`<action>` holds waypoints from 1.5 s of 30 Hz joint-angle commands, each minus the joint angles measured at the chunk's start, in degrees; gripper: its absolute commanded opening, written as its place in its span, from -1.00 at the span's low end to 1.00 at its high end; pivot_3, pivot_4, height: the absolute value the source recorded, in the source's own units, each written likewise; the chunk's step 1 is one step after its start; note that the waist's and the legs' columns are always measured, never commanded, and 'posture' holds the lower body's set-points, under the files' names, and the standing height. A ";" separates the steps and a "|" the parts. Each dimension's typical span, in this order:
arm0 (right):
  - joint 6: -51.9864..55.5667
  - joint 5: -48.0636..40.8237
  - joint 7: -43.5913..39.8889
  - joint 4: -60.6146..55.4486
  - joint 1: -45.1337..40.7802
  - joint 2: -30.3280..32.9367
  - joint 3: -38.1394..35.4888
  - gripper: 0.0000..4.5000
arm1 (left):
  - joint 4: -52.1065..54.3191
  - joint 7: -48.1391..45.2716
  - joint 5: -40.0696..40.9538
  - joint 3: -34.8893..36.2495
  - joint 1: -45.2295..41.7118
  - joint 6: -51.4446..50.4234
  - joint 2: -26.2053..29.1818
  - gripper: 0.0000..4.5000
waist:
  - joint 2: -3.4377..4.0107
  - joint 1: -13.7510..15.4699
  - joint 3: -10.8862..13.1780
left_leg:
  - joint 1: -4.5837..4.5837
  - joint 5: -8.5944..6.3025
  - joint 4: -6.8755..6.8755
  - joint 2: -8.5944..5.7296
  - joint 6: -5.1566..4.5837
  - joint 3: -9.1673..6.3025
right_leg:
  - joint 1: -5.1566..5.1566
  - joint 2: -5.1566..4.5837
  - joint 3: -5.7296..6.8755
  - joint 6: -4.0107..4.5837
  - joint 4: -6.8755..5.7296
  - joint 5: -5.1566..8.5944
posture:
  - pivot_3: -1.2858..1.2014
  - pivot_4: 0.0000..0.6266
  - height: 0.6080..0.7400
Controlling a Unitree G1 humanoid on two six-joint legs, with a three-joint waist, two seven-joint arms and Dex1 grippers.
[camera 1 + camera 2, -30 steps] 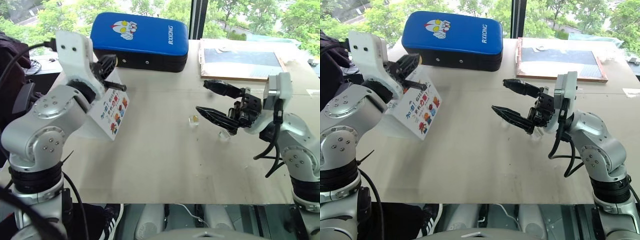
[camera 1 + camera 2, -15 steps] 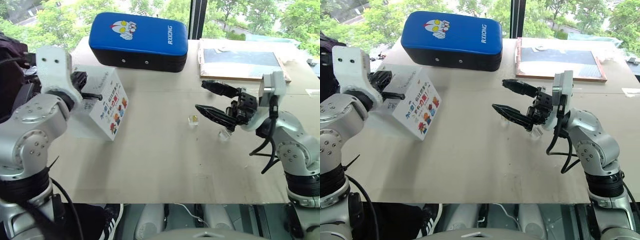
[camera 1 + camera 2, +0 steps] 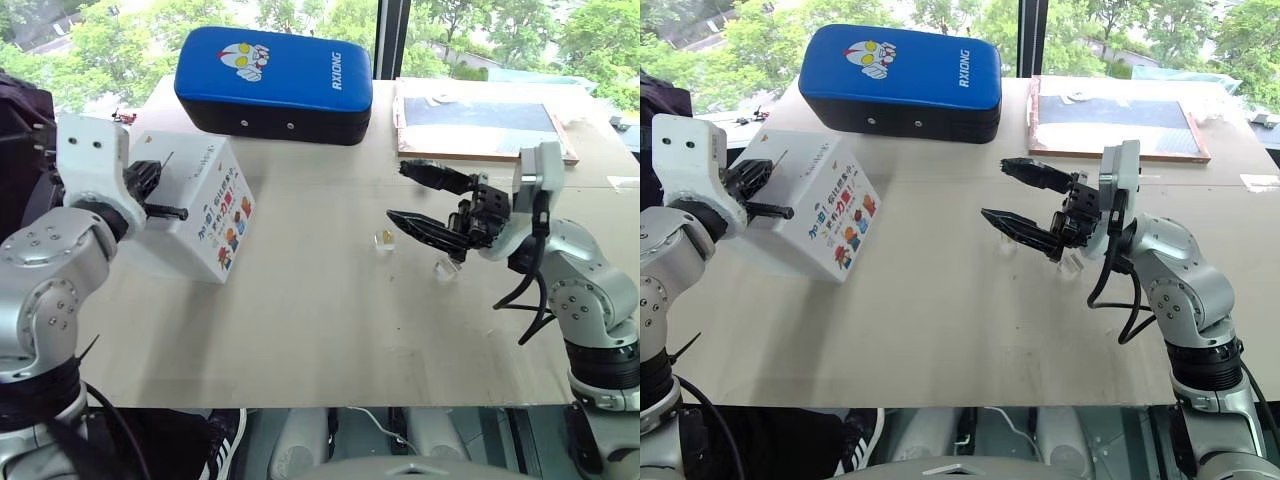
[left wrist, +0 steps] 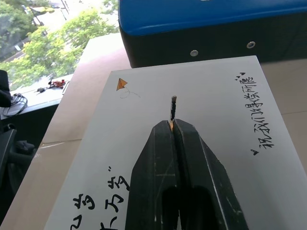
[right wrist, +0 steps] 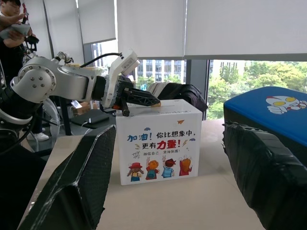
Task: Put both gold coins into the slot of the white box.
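Your left gripper (image 4: 173,125) has drawn back off the white box (image 3: 205,215) toward your left over the last second, and its fingers (image 4: 158,158) are pressed together with a gold coin between them, their tips just short of the slot (image 4: 172,106) in the box's top face. The box itself stands where it did, at the left of the worktop (image 3: 300,330) in front of the blue padded case (image 3: 275,80). Your right gripper (image 3: 418,195) has not shifted; its fingers stand wide and empty above a gold coin in a clear holder and an empty clear holder, the coin (image 3: 382,239) lying just beyond the lower fingertip, the empty holder (image 3: 446,268) beneath the wrist. Judging by that, neither coin has gone in yet. The empty holder is partly hidden by the gripper, and you cannot tell how deep the slot runs.
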State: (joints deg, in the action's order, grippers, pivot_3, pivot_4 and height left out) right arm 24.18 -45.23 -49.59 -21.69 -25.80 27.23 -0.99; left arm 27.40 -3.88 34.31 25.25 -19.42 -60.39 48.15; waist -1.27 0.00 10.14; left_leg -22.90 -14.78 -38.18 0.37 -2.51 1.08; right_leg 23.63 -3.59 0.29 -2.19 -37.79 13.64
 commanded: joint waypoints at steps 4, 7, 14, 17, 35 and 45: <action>-1.19 0.21 -0.09 -1.60 -0.11 0.07 -1.62 0.71 | -2.28 -4.52 -1.53 1.73 0.90 2.99 -0.83 -0.30 | 0.02 -0.20 -0.01 | 0.00 -0.01 0.00 0.00 -0.01 0.00 | 0.00 -0.05 0.00 0.00 0.00 0.00 | 0.03 -0.52 1.00; -0.58 0.73 0.79 -1.81 0.45 0.15 -1.50 0.71 | -3.18 -4.98 -3.44 2.45 -1.18 7.50 -1.09 0.39 | 0.02 -0.20 -0.01 | -0.01 -0.01 0.00 0.00 -0.01 -0.01 | 0.00 -0.06 0.02 0.00 0.00 0.00 | 0.03 -0.52 1.00; 1.31 21.19 14.46 2.05 4.88 -1.08 9.28 0.71 | 6.52 -17.21 10.05 0.22 -4.03 11.35 -5.12 0.54 | -0.07 0.22 -0.03 | -0.19 0.12 -0.01 -0.06 0.22 -0.05 | 0.07 -0.21 0.10 0.01 0.14 -0.01 | 0.03 -0.52 1.00; 0.97 27.67 20.30 6.38 5.08 -4.91 12.73 0.71 | 13.03 -23.07 17.30 -4.06 1.06 6.45 -2.41 0.54 | -0.07 -0.53 -0.02 | -0.25 0.14 -0.01 -0.07 0.27 0.01 | 0.10 -0.24 0.04 0.00 0.17 -0.01 | 0.03 -0.52 1.00; 7.32 37.69 30.87 10.57 3.36 -15.11 13.91 -0.84 | 16.08 -30.50 13.09 -11.07 11.66 3.83 10.80 0.57 | 0.01 -0.76 0.02 | -0.18 0.10 -0.04 -0.08 0.17 0.00 | 0.17 0.34 0.04 0.00 -0.03 0.01 | 0.03 -0.52 1.00; 12.09 26.44 31.76 6.64 2.37 -23.37 5.04 -0.98 | 14.15 -26.45 17.12 -11.07 10.31 6.37 -1.64 0.57 | -0.01 -0.75 0.02 | -0.13 0.07 -0.03 0.00 0.12 0.01 | 0.15 0.43 -0.03 0.00 -0.06 0.00 | 0.03 -0.52 1.00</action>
State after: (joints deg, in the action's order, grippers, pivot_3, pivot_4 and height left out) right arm 34.26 -13.72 -18.43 -11.22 -21.78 6.09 7.75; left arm 40.84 -31.99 48.84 12.92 -8.27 -55.60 49.12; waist -1.27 -0.76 10.16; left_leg -23.04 -14.71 -38.21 0.37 -2.39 1.09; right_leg 23.77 -3.17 0.23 -2.19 -37.85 13.64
